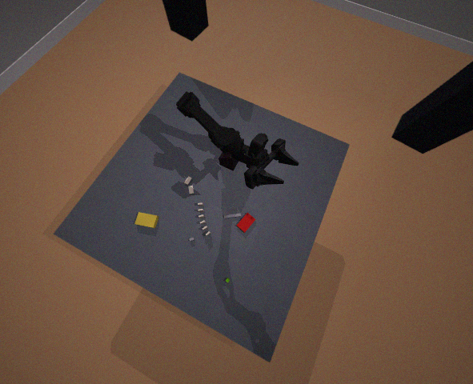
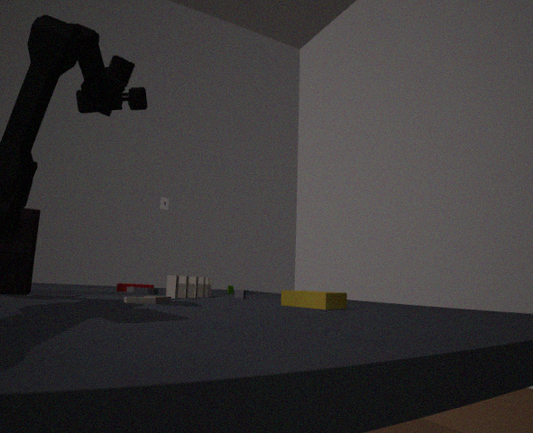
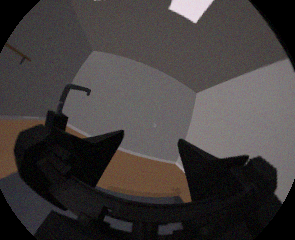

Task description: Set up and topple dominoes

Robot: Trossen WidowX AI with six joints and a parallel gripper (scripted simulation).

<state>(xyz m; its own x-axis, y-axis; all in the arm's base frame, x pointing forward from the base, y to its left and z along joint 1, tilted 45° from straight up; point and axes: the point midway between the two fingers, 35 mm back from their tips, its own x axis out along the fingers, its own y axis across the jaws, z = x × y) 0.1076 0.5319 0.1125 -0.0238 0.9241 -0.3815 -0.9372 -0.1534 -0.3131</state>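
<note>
- The desk (image 1: 290,231) (image 2: 397,345) (image 3: 17,200) carries the whole job, and we judge it to be at its start, with neither the building nor the push finished.
- Our arm (image 1: 228,140) (image 2: 28,112) rises from the desk's upper part, as seen from above, high over the surface.
- The claw (image 1: 290,173) (image 2: 112,100) (image 3: 151,138) is wide open with nothing in it, well apart from the dominoes.
- The row of standing dominoes (image 1: 201,216) (image 2: 172,286) runs near the middle of the desk; we count six upright, so the toppling is still to do.
- The yellow block (image 1: 146,219) (image 2: 303,299) sits toward the left corner, outside our task.
- The red block (image 1: 245,222) (image 2: 134,285) lies between the row and the right-hand edge, a pale strip (image 1: 232,215) just beside it.
- Two loose dominoes (image 1: 189,185) (image 2: 147,299) lie flat past the row's upper end, toward the upper-left edge. We take these as the missing ones: both need standing and releasing before our gentle push.
- Smallest are a grey block (image 1: 191,239) (image 2: 240,294) near the row's lower end and a green cube (image 1: 227,280) (image 2: 230,289) toward the bottom corner.
</note>
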